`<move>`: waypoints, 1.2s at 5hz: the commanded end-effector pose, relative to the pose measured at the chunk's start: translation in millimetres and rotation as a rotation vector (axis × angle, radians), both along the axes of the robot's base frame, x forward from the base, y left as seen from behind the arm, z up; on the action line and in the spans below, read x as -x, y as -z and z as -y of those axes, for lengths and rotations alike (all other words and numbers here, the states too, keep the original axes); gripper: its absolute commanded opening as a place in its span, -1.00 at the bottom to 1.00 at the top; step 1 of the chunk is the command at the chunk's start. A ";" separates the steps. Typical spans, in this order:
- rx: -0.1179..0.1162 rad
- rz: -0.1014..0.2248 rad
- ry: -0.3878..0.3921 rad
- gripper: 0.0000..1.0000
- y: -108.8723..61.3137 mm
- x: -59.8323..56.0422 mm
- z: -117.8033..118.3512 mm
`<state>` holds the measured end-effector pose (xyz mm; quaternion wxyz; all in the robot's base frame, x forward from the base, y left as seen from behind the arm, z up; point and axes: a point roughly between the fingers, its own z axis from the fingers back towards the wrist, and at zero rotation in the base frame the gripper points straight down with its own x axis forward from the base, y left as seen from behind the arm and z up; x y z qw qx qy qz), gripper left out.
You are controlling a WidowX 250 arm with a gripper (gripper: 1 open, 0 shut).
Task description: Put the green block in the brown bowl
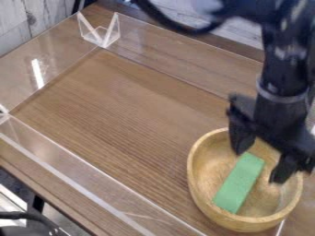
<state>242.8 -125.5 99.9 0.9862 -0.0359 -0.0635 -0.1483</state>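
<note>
The green block (241,182) lies flat inside the brown bowl (202,184) at the lower right of the wooden table, free of any grip. My gripper (266,150) hangs above the bowl, open, with its two black fingers (237,135) spread wide to either side of the block's upper end and nothing between them. The black arm rises from it to the top right.
A clear plastic wall (87,195) runs along the table's near-left edge and another along the far-left side. A small clear stand (99,31) sits at the far left corner. Wooden tabletop (123,111) stretches left of the bowl.
</note>
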 end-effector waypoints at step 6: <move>0.011 0.082 -0.295 1.00 -9.1 -26.7 -79.1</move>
